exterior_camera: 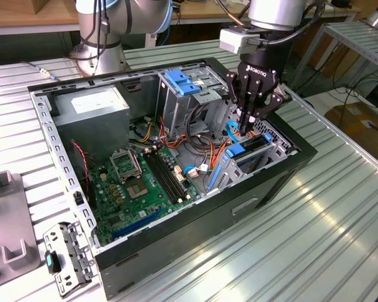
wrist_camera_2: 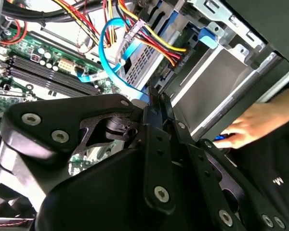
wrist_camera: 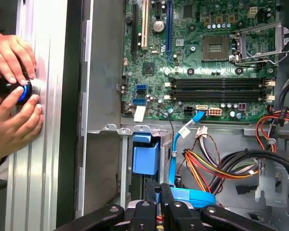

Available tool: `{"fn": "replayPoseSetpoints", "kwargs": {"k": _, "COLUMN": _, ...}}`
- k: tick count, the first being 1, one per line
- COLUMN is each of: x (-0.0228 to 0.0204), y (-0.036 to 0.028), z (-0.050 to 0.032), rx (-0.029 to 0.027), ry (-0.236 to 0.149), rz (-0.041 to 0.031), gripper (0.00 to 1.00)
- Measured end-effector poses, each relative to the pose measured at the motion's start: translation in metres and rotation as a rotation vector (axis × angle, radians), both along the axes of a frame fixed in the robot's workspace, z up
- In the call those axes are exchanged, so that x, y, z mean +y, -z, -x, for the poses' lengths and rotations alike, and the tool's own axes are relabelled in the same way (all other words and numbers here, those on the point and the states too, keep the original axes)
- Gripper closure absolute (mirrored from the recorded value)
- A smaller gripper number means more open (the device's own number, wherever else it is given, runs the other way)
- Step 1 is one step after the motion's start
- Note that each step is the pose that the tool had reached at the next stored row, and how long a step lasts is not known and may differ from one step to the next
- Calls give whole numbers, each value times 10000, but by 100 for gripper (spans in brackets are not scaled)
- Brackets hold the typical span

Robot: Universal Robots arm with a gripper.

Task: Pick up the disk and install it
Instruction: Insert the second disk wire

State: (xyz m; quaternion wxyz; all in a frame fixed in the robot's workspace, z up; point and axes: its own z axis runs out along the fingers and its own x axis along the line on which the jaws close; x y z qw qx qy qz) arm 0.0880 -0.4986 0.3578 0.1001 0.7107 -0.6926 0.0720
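Installation stage of the disk task. In the exterior view the tool (exterior_camera: pixel 247 118) hangs right of centre in the frame, inside the open computer case (exterior_camera: pixel 195 220), which lies on the ribbed counter (exterior_camera: pixel 302 239). Its fingers (exterior_camera: pixel 242 104) are drawn together to a point, and we see a blue cable pinched between them. Just beneath the fingertips sits the disk (exterior_camera: pixel 252 146), a dark slab edged in blue plastic. It is lodged in the metal bay at the case's near right corner, and we judge it inserted but cannot tell whether it is fully home. The task is therefore at the seating step, with pick-up already done. In the first wrist view the fingertips meet on a blue strip (wrist_camera: pixel 185 196), part of the looped blue data cable (wrist_camera: pixel 176 159), and the yellow and red power leads (wrist_camera: pixel 207 168) run close by. Finishing the seat would call for a straight push along the bay, clear of these cables. The motherboard (exterior_camera: pixel 145 182) lies centre left. A person's hands (wrist_camera: pixel 12 96) rest on a small button device (wrist_camera: pixel 19 89) on the counter, outside the case.
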Motion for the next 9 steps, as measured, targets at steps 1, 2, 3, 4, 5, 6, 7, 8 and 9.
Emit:
{"fn": "replayPoseSetpoints", "kwargs": {"k": 1, "x": -12, "y": 0, "z": 0, "rx": -72, "ry": -2, "rz": -40, "gripper": 84}}
{"fn": "replayPoseSetpoints", "kwargs": {"k": 2, "x": -25, "y": 1, "z": -1, "rx": -175, "ry": -5, "rz": -74, "gripper": 84}}
{"fn": "replayPoseSetpoints", "kwargs": {"k": 3, "x": -35, "y": 1, "z": 0, "rx": -267, "ry": -7, "rz": -95, "gripper": 84}}
{"fn": "replayPoseSetpoints", "kwargs": {"k": 4, "x": -45, "y": 1, "z": 0, "rx": -367, "ry": -11, "rz": -113, "gripper": 84}}
{"fn": "replayPoseSetpoints", "kwargs": {"k": 5, "x": -52, "y": 1, "z": 0, "rx": -458, "ry": -13, "rz": -123, "gripper": 84}}
{"fn": "replayPoseSetpoints", "kwargs": {"k": 6, "x": -63, "y": 2, "z": 0, "rx": -568, "ry": -16, "rz": -131, "gripper": 84}}
{"fn": "replayPoseSetpoints", "kwargs": {"k": 7, "x": -73, "y": 3, "z": 0, "rx": -651, "ry": -17, "rz": -143, "gripper": 84}}
{"fn": "replayPoseSetpoints", "kwargs": {"k": 8, "x": -90, "y": 4, "z": 1, "rx": -767, "ry": -18, "rz": -171, "gripper": 84}}
{"fn": "replayPoseSetpoints", "kwargs": {"k": 9, "x": -117, "y": 5, "z": 3, "rx": -893, "ry": -19, "rz": -209, "gripper": 84}}
